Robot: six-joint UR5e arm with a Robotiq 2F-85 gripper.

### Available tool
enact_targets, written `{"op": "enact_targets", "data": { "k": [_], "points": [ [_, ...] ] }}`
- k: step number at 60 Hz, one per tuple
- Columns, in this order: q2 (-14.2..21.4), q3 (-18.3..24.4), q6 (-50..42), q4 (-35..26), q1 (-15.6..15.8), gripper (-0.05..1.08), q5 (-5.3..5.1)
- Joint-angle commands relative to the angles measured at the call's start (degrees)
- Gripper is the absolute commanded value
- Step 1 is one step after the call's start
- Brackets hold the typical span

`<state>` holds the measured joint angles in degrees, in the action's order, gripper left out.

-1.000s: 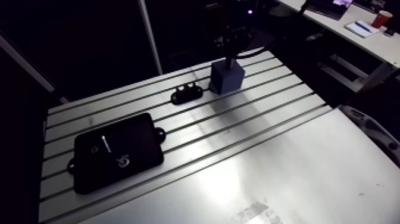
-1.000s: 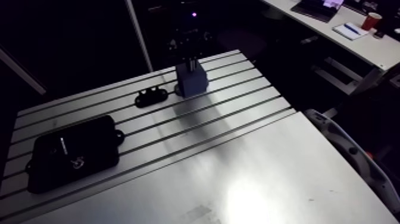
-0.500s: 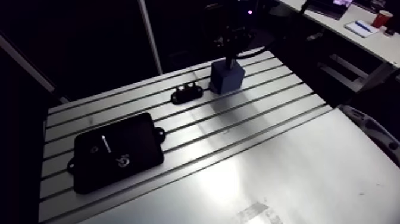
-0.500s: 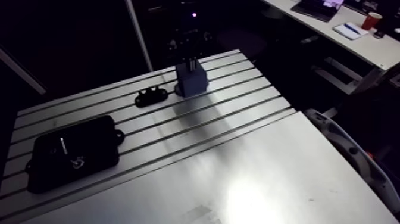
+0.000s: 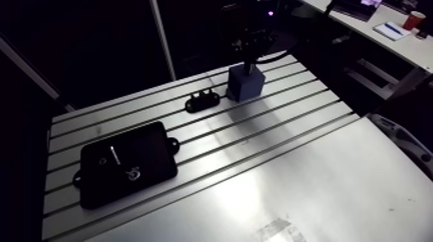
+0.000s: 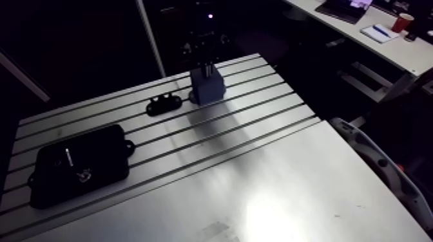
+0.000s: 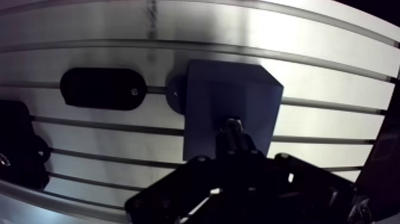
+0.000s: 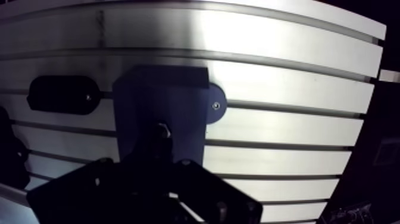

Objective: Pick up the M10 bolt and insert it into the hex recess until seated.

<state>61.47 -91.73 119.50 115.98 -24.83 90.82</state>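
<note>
The pick-up looks done: the gripper (image 7: 238, 159) stands right over the blue block (image 7: 209, 98) at the far side of the slotted table (image 5: 303, 174). It is closed on the shank of the M10 bolt (image 7: 233, 127), which is upright with its lower end at the block's top face. The hex recess is hidden under the bolt, so I can't tell whether it is partly in or only touching. By my reckoning, what's left is pressing it down until seated, then letting go. A black oval plate (image 7: 103, 89) lies beside the block
</note>
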Motion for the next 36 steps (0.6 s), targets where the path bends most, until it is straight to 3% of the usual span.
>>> {"op": "enact_targets", "data": {
  "k": [1, 36],
  "points": [
    [0.0, -0.07, 0.08, 0.0, 0.03, 0.97, -0.06],
    [0.0, -0.25, 0.08, 0.08, 0.03, 0.97, 0.01]
  ]
}}
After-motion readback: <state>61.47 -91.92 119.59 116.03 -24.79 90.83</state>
